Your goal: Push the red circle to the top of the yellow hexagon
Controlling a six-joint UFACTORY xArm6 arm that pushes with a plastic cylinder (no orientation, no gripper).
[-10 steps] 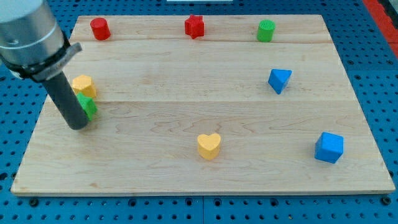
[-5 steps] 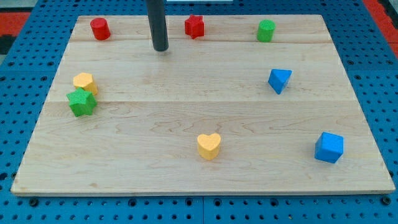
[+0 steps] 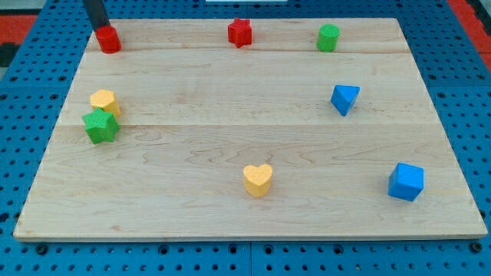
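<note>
The red circle point(image 3: 108, 40) sits at the view's top left corner of the wooden board point(image 3: 253, 207). My tip point(image 3: 100, 29) stands just behind it, at its upper left, touching or nearly touching it. The yellow hexagon point(image 3: 103, 101) lies lower on the view's left side, well below the red circle, with a green star point(image 3: 100, 126) right against its lower edge.
A red star point(image 3: 240, 32) and a green cylinder point(image 3: 328, 37) sit along the view's top. A blue triangular block point(image 3: 344, 98) is at the right, a blue cube point(image 3: 406, 182) at the lower right, a yellow heart point(image 3: 258, 179) at bottom centre.
My tip moved from the left side to top centre, then to the top left behind the red circle. The red circle has shifted a little left and down.
</note>
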